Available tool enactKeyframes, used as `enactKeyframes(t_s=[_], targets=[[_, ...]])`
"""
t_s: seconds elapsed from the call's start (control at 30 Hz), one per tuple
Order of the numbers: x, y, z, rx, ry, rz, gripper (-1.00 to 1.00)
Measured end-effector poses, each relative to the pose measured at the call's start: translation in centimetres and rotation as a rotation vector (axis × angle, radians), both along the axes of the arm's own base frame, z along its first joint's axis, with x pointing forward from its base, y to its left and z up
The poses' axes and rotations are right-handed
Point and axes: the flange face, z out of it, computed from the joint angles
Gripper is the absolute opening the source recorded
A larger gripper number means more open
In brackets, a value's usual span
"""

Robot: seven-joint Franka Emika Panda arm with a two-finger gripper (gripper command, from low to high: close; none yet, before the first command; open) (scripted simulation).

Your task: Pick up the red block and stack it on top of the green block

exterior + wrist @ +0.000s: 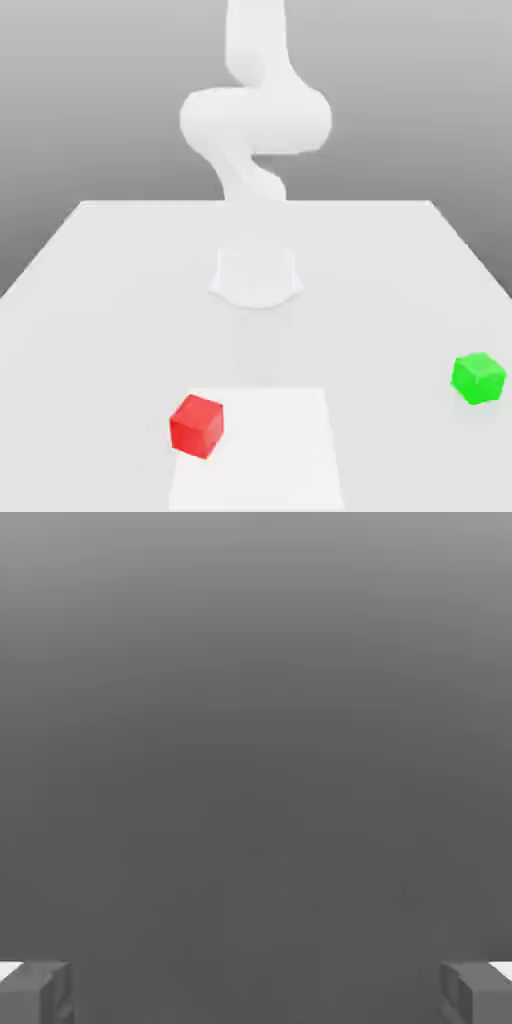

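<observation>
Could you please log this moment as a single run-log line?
phase: pre-grasp | gripper: open, holding nothing | red block: on table, exterior view's left | green block: apart, right | stack: not yet done

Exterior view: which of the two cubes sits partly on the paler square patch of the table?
The red block, at the patch's left edge. The green block sits apart, far toward the exterior view's right.

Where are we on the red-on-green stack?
Done: nothing yet. The red block sits on the table toward the exterior view's left, well apart from the green block at the right. In hand: nothing; the tool is open with an empty gap between its fingertips. Left: grasp red, carry it over, set it on green.
</observation>
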Motion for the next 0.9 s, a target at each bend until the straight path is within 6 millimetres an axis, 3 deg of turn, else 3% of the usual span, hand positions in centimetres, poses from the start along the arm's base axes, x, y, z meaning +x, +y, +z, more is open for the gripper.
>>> enactKeyframes(t_s=[0.17,0.33,0.5,0.67,0.87,0.9], targets=[[5.2,-1.9,-11.1,0.019,0.176,-0.088,0.00],[7.2,-4.0,-22.4,0.049,0.342,-0.172,0.00],[6.2,-5.8,-33.4,0.092,0.508,-0.253,0.00],[2.6,-7.1,-43.4,0.148,0.671,-0.335,0.00],[1.9,-6.9,-50.5,0.157,0.701,-0.345,0.00],[1.8,-6.9,-51.3,0.157,0.702,-0.345,-1.00]])
